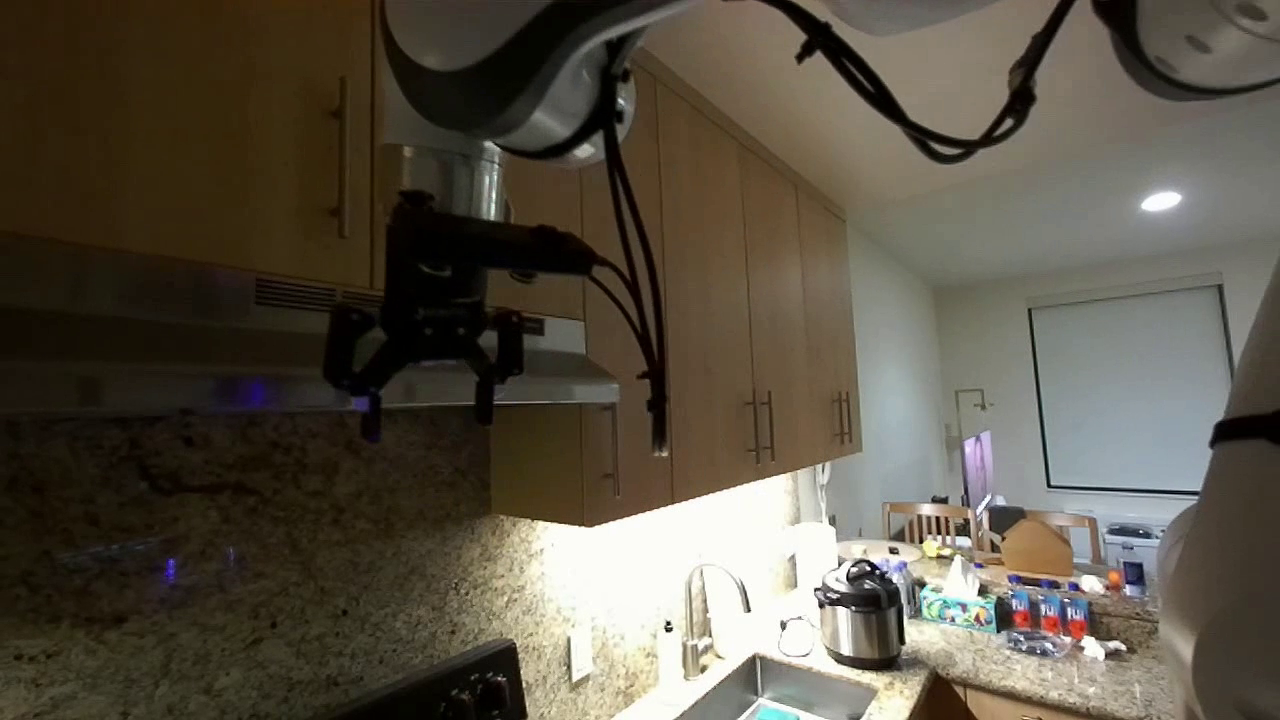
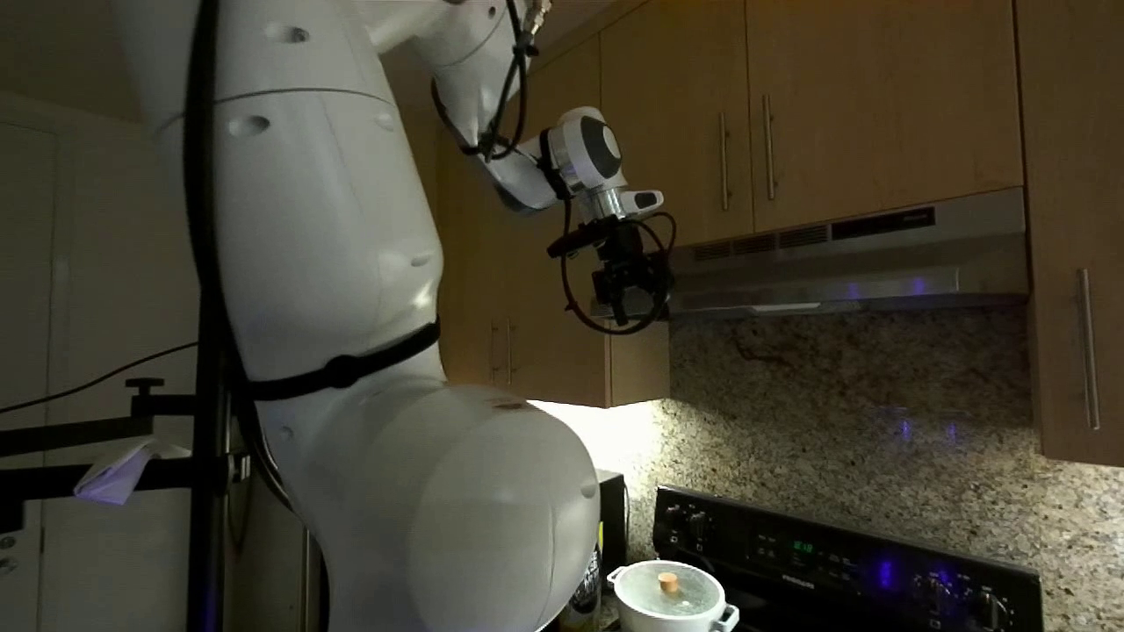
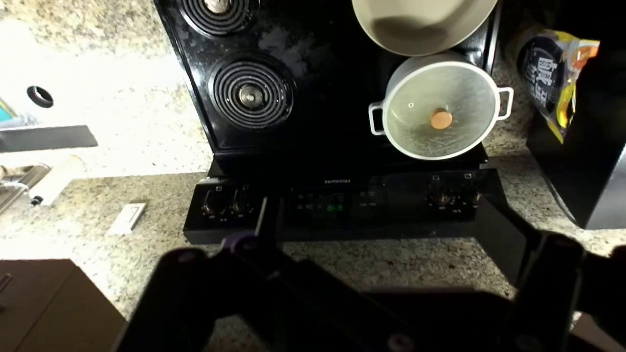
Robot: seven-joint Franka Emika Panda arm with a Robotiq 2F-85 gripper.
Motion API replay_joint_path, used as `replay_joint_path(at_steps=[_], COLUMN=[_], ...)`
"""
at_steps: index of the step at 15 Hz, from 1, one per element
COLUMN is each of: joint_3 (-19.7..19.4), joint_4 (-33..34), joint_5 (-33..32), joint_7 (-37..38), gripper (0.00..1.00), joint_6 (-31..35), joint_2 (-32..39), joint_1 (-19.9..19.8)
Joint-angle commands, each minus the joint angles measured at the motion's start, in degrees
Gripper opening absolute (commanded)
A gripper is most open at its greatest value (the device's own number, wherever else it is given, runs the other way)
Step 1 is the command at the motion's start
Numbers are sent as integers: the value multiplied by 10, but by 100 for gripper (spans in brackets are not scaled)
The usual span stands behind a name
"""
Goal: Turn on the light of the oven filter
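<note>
Exterior view: the spread pincer (image 1: 428, 413) hangs near the range hood (image 1: 235, 345).

Bright, that ceiling light (image 1: 1161, 201), with a pale wall (image 1: 985, 345) behind! Wooden chairs (image 1: 930, 509) sit at the far end; nearer, wooden cabinets (image 1: 705, 280) run high across both exterior views, and a white glow (image 1: 690, 530) pours from beneath some onto the speckled stone backsplash (image 1: 300, 580).
</note>
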Motion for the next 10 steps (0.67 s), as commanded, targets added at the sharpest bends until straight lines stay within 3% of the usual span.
replay_joint_path(at_steps=[1, 7, 8, 10], joint_3=[22, 6, -18, -30], joint_4=[147, 357, 283, 303], joint_5=[-80, -132, -113, -113], joint_7=[63, 91, 76, 76], gripper=[100, 100, 100, 100], joint_6=[-96, -202, -162, -166], joint_2=[100, 237, 185, 202], joint_1=[5, 81, 81, 98])
